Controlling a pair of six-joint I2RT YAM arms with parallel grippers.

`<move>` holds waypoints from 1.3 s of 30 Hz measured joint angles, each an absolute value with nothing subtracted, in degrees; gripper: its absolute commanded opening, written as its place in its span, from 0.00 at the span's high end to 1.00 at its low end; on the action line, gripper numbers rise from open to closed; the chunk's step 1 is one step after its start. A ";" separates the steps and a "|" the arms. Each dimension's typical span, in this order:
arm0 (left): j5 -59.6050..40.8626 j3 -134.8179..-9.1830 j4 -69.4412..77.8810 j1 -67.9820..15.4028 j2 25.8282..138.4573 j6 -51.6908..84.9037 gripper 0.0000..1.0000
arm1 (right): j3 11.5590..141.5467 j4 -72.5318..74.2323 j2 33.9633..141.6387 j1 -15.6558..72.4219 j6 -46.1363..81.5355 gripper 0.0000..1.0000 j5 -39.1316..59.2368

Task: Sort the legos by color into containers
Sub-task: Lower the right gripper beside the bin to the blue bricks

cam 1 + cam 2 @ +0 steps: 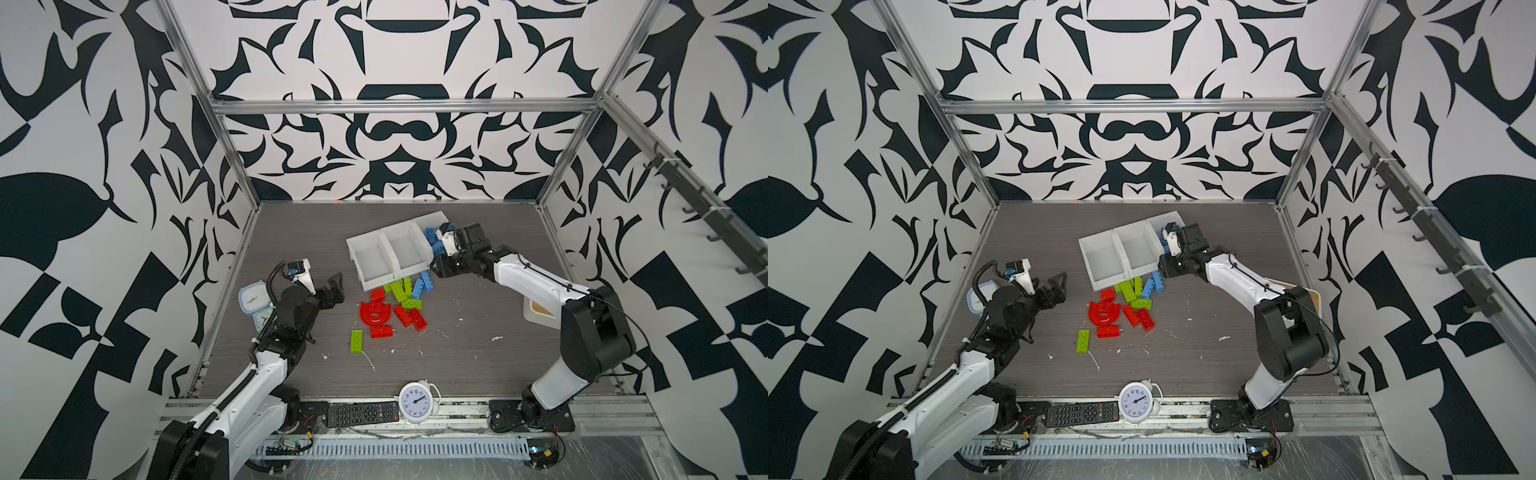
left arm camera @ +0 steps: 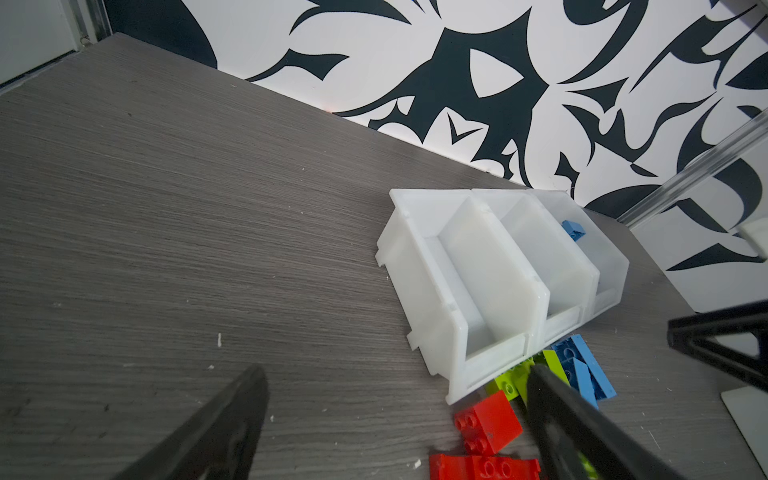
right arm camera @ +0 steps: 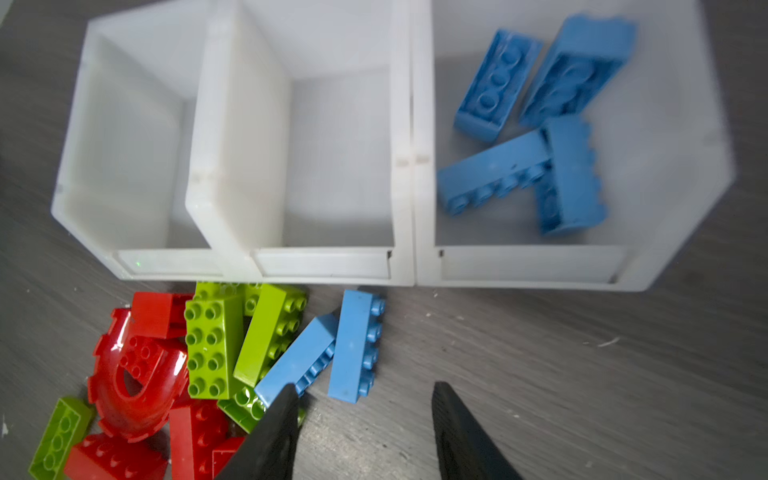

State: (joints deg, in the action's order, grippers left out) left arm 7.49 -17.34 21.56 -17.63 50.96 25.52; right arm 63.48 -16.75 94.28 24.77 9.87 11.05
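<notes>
We find four blue legos (image 3: 494,174) in the end container (image 3: 532,266) beyond the spread, empty right fingers (image 3: 270,440); two blue bricks (image 3: 357,345) and the red-green pile (image 3: 212,345) lie unsorted beside them; left fingers (image 2: 224,424) spread, empty.

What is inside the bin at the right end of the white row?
Four blue bricks lie loose in the right-end bin, with nothing of another colour. Anything beneath them is hidden. In both top views the right arm covers part of the bin.

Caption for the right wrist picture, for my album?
Open claw facing three white bins: four blue bricks in one, two empty, mixed-colour pile in front.
</notes>
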 measured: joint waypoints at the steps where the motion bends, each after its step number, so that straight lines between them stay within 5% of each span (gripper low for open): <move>1: 7.49 -17.34 21.56 -17.63 50.98 25.52 0.00 | 62.61 -16.71 94.59 25.26 10.24 0.46 11.07; 39: 7.46 -17.34 21.56 -17.63 51.18 25.52 0.00 | 66.61 -15.62 105.32 27.97 7.70 0.55 5.65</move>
State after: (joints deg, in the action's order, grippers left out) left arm 7.46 -17.34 21.56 -17.63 51.18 25.52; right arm 66.61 -15.62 105.32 27.97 7.70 5.65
